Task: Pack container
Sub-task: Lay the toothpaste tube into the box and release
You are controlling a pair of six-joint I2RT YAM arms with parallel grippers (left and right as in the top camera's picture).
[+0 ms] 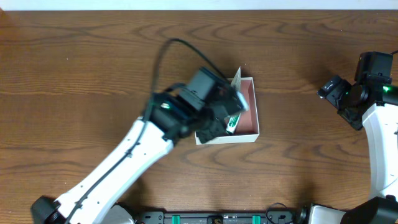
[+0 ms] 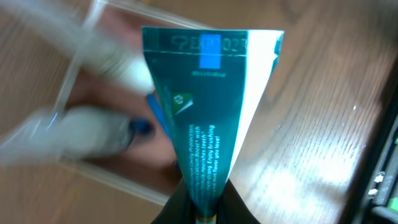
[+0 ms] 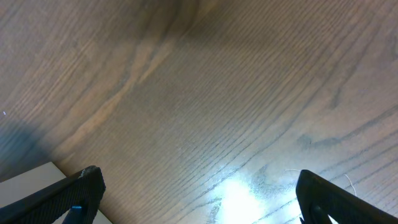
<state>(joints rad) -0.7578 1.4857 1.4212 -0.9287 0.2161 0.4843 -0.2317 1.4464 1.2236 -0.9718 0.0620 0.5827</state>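
Pinching the narrow end of a teal toothpaste-style tube (image 2: pixel 210 118), the left gripper (image 2: pixel 200 210) has its dark fingers closed tight on it at the bottom of the left wrist view. The tube fans out away from the fingers to its wide crimped end, with white print running along it. It hangs over the container (image 1: pixel 241 138), the square white-walled box with a pinkish inside that sits near the middle of the wooden table (image 1: pixel 74 74). Inside the box lie pale items (image 2: pixel 93 134) and something dark blue, too smeared to name. The right gripper (image 3: pixel 202 194) is held over bare wood well to the right, with its fingers (image 3: pixel 84 186) spread wide and nothing between them.
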